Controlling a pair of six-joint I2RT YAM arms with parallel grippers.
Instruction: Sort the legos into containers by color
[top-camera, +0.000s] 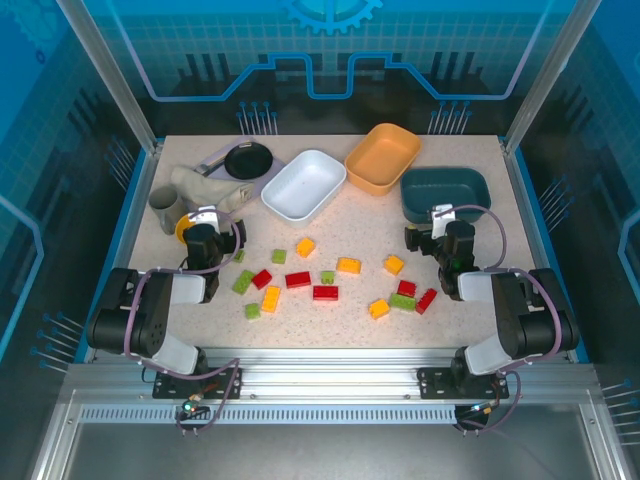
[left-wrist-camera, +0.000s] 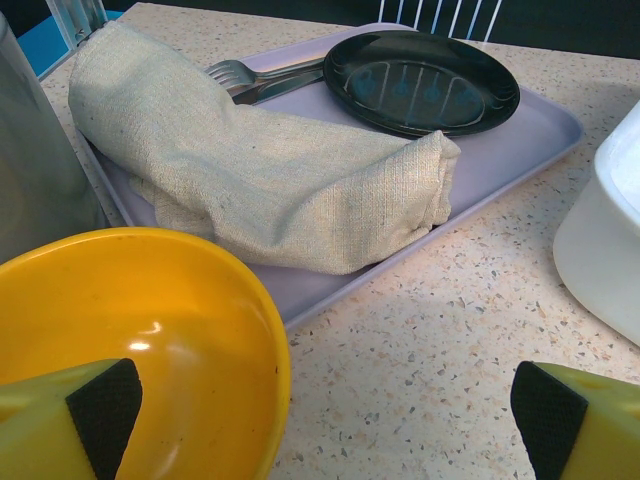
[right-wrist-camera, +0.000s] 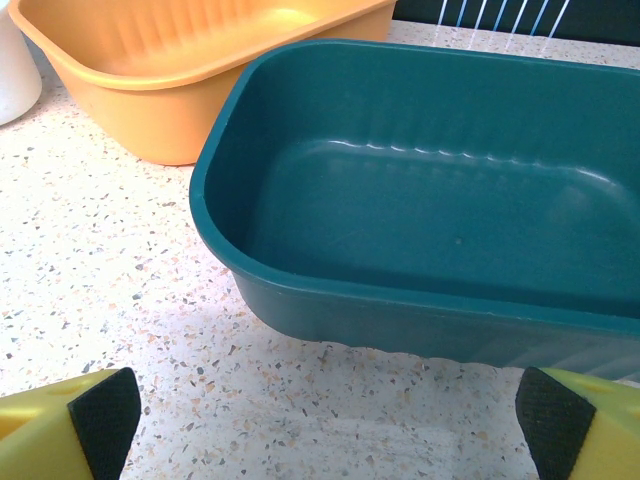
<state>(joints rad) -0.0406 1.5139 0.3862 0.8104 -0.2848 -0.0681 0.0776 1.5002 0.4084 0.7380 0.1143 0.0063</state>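
Just ahead of the spread right gripper (right-wrist-camera: 325, 415) sits the teal tray (right-wrist-camera: 420, 230).

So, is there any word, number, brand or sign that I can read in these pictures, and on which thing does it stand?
No words or numbers can be read anywhere.
Only sign: a blue gear emblem on the back panel, without lettering.
White tray, orange tray, dark teal tray: plain, no label visible.
Legos: too small to tell any marking.
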